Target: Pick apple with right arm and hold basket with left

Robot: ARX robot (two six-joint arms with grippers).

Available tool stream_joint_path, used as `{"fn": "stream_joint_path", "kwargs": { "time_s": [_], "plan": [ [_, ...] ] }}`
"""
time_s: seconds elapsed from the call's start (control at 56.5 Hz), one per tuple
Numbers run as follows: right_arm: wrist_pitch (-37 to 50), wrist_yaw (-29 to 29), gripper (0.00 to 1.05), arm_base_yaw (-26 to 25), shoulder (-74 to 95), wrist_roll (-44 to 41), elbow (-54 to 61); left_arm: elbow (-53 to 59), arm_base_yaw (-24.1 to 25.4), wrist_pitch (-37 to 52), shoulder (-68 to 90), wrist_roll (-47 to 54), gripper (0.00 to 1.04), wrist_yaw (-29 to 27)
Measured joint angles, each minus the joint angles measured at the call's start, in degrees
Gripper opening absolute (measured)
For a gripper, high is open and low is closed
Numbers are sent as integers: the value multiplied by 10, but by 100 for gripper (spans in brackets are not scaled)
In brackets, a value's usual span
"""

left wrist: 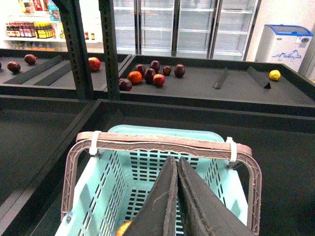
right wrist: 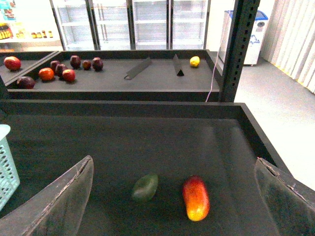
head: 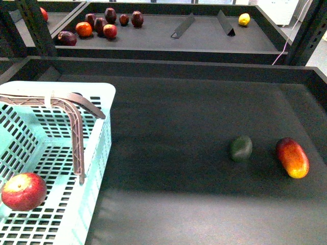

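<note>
Apple [head: 23,191] in basket [head: 97,153]; right claw [right wrist: 172,196] apparently spread.

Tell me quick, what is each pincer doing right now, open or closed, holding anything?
Left pincer: shut, nothing between its fingers, above the light turquoise plastic basket.
Right pincer: open and empty, above the dark shelf.

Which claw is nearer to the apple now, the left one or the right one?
Left. The left claw, shut, hangs just above the basket where the apple lies. The right claw, open, is over the shelf beside the basket, above the green fruit and the red-yellow fruit.
</note>
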State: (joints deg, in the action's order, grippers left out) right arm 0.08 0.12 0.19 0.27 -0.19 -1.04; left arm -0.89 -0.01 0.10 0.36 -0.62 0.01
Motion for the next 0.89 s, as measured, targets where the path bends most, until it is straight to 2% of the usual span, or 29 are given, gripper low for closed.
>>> {"fn": "stream_joint_path", "kwargs": {
  "time_s": [0.177,0.691,0.885],
  "plan": [
    [0,0,96,0,0,0,0,0,0,0,0,0,4,0],
    [0,0,96,0,0,0,0,0,0,0,0,0,99,0],
    [0,0,96,0,0,0,0,0,0,0,0,1,98,0]
  ]
}}
